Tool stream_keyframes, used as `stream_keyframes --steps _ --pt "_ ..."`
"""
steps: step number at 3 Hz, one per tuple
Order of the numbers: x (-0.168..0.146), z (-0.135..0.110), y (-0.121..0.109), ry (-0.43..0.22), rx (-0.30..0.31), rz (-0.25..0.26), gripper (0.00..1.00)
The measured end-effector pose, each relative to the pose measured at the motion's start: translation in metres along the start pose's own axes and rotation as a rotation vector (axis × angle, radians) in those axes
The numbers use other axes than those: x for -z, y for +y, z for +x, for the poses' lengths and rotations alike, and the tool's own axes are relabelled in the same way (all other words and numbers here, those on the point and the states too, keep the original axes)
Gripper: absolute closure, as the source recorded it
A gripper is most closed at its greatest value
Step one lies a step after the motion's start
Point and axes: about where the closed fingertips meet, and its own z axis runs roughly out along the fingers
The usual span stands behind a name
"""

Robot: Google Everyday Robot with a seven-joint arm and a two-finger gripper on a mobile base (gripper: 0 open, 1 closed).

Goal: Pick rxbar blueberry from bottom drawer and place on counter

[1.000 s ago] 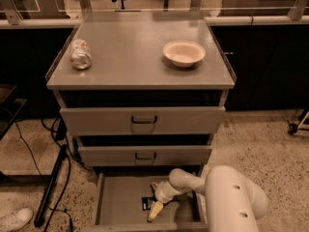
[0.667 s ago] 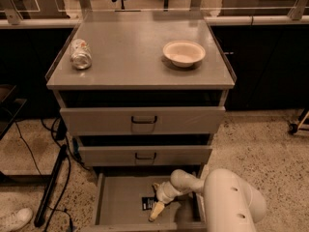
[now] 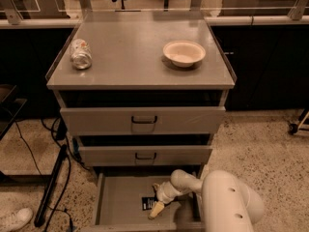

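The bottom drawer (image 3: 119, 201) stands pulled open, and the gripper (image 3: 155, 199) is down inside it, low over the drawer floor near its middle, with its jaws spread apart and closed on nothing. The rxbar blueberry (image 3: 147, 203) lies flat on the drawer floor right at the gripper's tips, though whether they touch it I can't tell. High above the drawer, the counter (image 3: 130, 57) carries a silver can (image 3: 80, 53) and a bowl (image 3: 183, 53).
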Motion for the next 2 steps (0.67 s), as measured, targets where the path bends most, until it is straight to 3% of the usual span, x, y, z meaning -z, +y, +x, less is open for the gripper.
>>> stream_keyframes --steps 2 --pt "0.0000 0.0000 0.0000 0.000 0.000 0.000 0.61"
